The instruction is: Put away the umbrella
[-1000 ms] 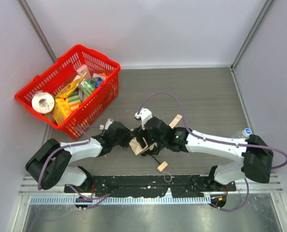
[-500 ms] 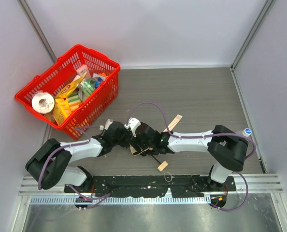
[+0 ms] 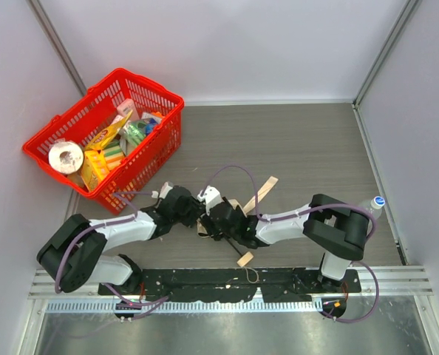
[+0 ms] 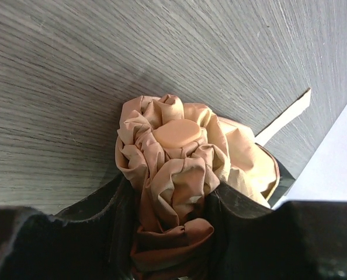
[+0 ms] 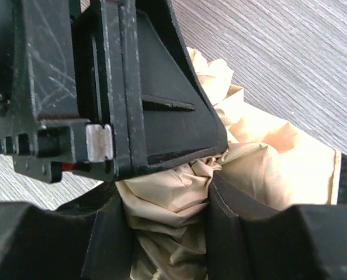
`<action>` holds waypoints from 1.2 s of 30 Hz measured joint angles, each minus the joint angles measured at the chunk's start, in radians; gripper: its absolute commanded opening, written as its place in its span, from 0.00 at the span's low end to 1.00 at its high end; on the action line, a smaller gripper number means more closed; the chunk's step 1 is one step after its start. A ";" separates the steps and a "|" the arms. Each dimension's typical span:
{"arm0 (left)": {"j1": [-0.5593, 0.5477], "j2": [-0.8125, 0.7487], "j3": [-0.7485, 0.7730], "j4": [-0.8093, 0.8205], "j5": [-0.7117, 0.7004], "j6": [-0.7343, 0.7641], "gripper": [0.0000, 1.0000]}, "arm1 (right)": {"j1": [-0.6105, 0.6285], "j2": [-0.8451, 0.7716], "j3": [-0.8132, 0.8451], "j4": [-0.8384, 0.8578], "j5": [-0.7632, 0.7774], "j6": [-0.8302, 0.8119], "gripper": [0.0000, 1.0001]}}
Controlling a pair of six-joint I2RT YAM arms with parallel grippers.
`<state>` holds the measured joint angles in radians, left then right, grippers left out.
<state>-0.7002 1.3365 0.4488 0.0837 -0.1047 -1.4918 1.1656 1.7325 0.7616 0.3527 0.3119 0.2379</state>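
Subject of inspection, the umbrella [image 4: 173,151]: I find it collapsed, its tan canopy bunched into a tight crumpled wad with the flat round cap at the centre facing the left wrist camera. It lies on the grey table [image 3: 315,148], near the front edge and between the two arm bases. From the top view a thin black shaft [image 3: 234,248] runs out of the wad toward me and ends in the small tan handle [image 3: 246,258], which rests on the table. A loose tan strap [image 3: 261,193] trails away on the far side, not wrapped round the canopy. The left gripper [image 4: 170,204] has its jaws pinching the wad, with fabric packed tight between the fingers. The right gripper [image 5: 167,227] sits hard against the left one; fabric fills its gap and touches both fingers, so I read it as pinching the canopy too, though how firmly I cannot tell. The red basket [image 3: 149,159], already holding groceries, stands apart at the far left. My assessment: the folding is largely done, with the canopy compacted and held by both arms. Outstanding items are securing the bundle, lifting it and stowing it, presumably in the basket.
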 measured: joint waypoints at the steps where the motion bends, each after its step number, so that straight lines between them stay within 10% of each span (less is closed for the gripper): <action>1: 0.000 -0.003 0.000 -0.003 -0.001 0.004 0.15 | 0.002 0.000 -0.011 0.023 0.000 0.005 0.01; 4: 0.000 -0.013 -0.004 -0.010 -0.005 0.012 0.64 | -0.003 0.000 -0.067 0.135 -0.016 0.024 0.01; 6: -0.001 -0.028 -0.014 -0.007 -0.008 0.016 0.77 | -0.022 0.000 -0.105 0.217 -0.066 0.039 0.01; 17: -0.002 -0.144 -0.063 -0.017 -0.039 0.076 0.87 | -0.294 0.134 -0.261 0.731 -0.698 0.344 0.01; 22: -0.019 -0.083 -0.043 0.016 -0.037 0.080 0.79 | -0.364 0.222 -0.268 0.893 -0.859 0.520 0.01; 29: -0.039 0.005 -0.053 0.133 -0.051 0.055 0.11 | -0.406 0.299 -0.270 1.002 -0.923 0.674 0.02; 36: -0.054 -0.024 -0.088 0.161 -0.044 0.029 0.00 | -0.384 0.146 -0.278 0.731 -0.877 0.560 0.59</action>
<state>-0.7544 1.3125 0.3607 0.2451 -0.1490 -1.4631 0.7815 1.8786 0.4835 1.0840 -0.5652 0.7979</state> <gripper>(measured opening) 0.312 0.404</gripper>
